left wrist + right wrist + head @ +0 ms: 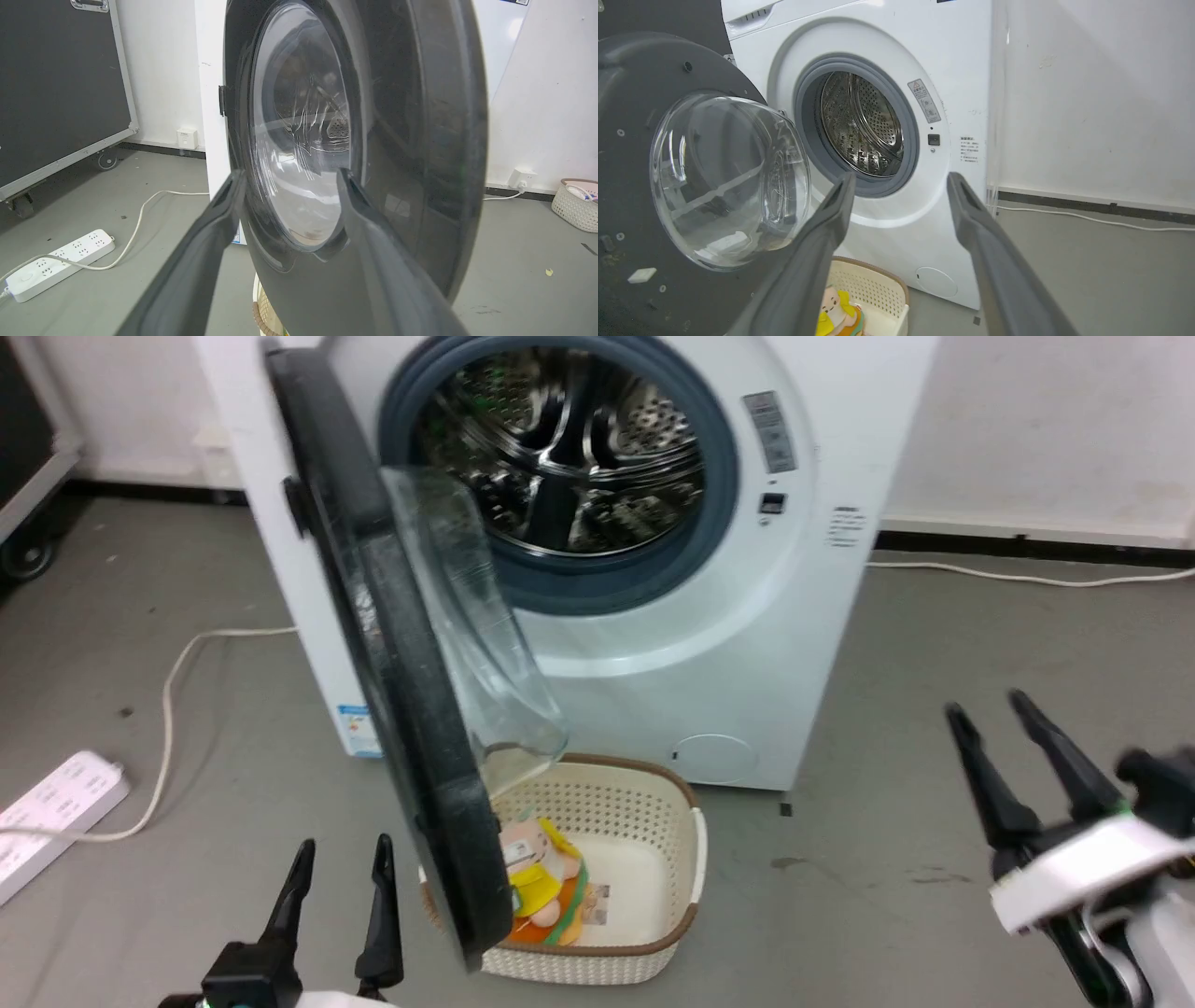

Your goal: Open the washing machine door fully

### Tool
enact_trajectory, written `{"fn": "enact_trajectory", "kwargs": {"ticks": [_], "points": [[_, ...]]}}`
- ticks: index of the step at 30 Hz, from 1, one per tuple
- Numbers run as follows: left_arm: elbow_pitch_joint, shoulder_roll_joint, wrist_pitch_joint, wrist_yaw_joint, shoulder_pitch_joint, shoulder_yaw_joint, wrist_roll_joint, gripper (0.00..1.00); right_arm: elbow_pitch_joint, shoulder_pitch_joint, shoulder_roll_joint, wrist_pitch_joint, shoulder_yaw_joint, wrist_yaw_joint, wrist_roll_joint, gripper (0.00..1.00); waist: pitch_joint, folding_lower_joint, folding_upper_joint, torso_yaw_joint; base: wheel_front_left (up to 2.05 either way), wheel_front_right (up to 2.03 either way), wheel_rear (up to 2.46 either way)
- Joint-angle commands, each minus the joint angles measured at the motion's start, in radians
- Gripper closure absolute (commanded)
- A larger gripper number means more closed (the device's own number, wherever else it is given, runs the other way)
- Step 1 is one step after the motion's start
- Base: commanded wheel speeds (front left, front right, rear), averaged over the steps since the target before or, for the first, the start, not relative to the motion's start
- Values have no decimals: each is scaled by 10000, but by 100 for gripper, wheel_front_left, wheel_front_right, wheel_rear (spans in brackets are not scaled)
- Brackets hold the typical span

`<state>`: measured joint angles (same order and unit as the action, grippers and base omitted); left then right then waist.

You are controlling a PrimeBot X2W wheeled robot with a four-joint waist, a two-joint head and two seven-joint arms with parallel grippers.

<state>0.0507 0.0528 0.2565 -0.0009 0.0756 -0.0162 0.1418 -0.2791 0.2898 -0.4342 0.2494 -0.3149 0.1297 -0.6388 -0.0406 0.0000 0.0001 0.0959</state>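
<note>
My left gripper (343, 851) hovers just beside the washing machine door (411, 709), fingers spread and empty. My right gripper (985, 709) gapes too. The black door stands swung out, edge-on.

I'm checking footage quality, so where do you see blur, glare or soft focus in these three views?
Head view: right gripper motion-blurred toward its wrist; drum glints. Left wrist view: streaky reflections across the door glass; fingers soft. Right wrist view: washer crisp; highlights on the door's bowl.
</note>
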Motion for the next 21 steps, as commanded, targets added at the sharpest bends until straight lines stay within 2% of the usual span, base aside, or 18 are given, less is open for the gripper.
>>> {"fn": "enact_trajectory", "kwargs": {"ticks": [1, 3, 6, 9, 11, 14, 21], "points": [[-57, 31, 53, -50, 150, 44, -62, 0, 89, -298, 139, 63, 216, 10, 288, 0, -111, 0, -1, -245, 0, 0, 0], [-58, 20, 53, -161, 239, 117, -31, 0, 478, -983, 572, 110, 1141, 10, 1478, 0, -115, 0, -1, -348, 0, 0, 0], [-34, 6, 53, -273, 357, 192, -32, 0, 1345, -2217, 1716, 118, 2583, 10, 3034, 0, -145, 0, -1, -478, 0, 0, 0], [-12, -5, 53, -367, 471, 225, -23, 0, 2228, -3304, 2859, 120, 3483, 10, 4285, 0, -183, 0, -1, -515, 0, 0, 0], [25, -11, 53, -460, 541, 208, -40, 0, 2614, -3855, 3327, 121, 3800, 10, 4913, 0, -208, 0, -1, -521, 0, 0, 0], [84, -14, 53, -612, 594, 122, -247, 0, 2920, -4367, 3693, 122, 3974, 10, 5163, 0, -208, 0, -1, -538, 0, 0, 0], [72, -20, 53, -676, 570, 149, -501, 0, 2897, -4650, 3828, 123, 3865, 10, 5336, 0, -172, 0, -1, -510, 0, 0, 0]]}}
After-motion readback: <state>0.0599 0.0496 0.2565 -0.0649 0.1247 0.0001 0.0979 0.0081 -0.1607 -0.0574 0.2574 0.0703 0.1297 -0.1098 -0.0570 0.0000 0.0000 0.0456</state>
